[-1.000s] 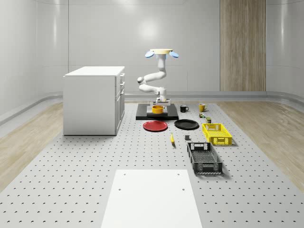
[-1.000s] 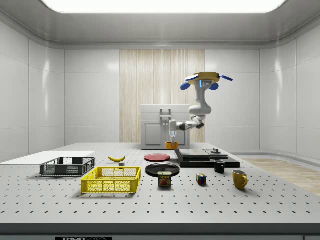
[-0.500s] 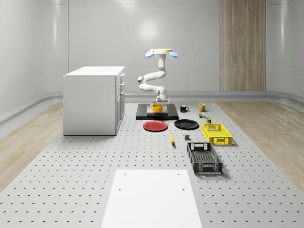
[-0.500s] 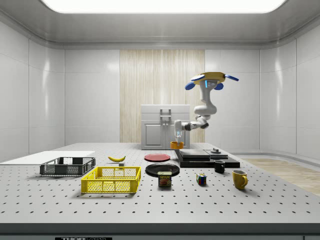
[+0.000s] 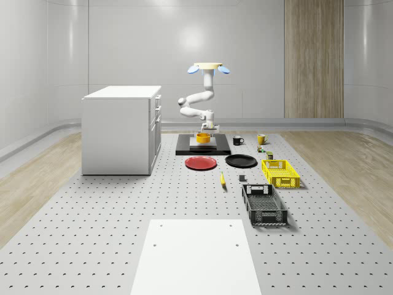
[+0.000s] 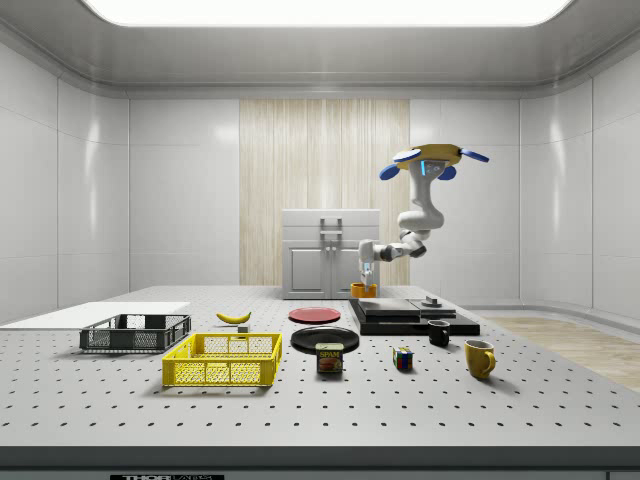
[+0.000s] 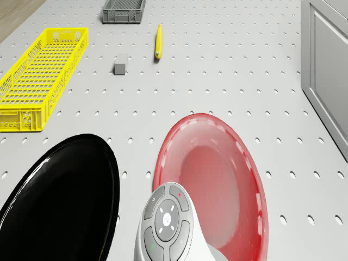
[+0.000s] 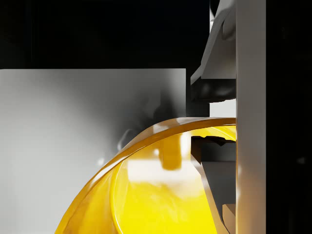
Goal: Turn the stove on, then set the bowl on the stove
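Bowl [image 5: 203, 137], empty, held over the stove's [image 5: 203, 148] near edge, jaws clamped on its rim; drone [image 6: 434, 157] hovers above the stove. Both crates [image 5: 280, 173] look empty.

Bowl [image 5: 203, 137]: small, glossy yellow-orange, upright, mouth up, center of whole-scene view, over the near part of the stove. In side view the bowl [image 6: 363, 290] sits at the stove's left end, just above its top edge; contact can't be told. Stove [image 5: 203, 147]: flat black slab with grey top panel, lying flat on the bench [image 5: 123, 209], small knob [image 6: 432, 301] near its right end in side view.
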### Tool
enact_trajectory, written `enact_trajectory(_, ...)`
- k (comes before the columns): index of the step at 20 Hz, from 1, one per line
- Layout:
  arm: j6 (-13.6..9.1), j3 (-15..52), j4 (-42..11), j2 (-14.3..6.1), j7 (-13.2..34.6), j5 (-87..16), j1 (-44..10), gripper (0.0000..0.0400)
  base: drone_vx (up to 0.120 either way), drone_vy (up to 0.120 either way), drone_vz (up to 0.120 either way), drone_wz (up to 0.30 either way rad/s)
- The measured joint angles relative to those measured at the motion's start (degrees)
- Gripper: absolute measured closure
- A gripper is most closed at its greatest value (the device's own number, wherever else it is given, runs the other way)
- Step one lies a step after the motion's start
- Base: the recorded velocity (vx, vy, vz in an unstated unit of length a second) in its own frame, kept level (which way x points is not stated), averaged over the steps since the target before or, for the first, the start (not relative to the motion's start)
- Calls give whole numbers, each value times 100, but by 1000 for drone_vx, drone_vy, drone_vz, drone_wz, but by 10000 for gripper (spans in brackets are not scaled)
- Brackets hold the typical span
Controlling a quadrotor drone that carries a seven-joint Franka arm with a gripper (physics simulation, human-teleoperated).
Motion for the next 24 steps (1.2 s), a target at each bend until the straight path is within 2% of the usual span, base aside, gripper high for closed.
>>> enact_trajectory(4,-1,0,0,1,-1,0,1,300,-120,-50,0,0)
enact_trajectory(7,-1,0,0,1,-1,-1,1,300,-107,93,0,0)
enact_trajectory(11,17,-23,18,4,-3,-22,-4,300,0,10,0,0)
enact_trajectory(17,171,-219,188,29,-24,-204,-53,300,0,0,0,0)
enact_trajectory(18,186,-239,207,34,-27,-224,-57,234,0,0,0,0)
enact_trajectory(20,206,-270,235,43,-33,-254,-62,142,0,0,0,0)
enact_trajectory(22,218,-290,252,51,-38,-274,-63,86,0,0,0,0)
enact_trajectory(24,223,-304,263,59,-43,-289,-62,52,0,0,0,0)
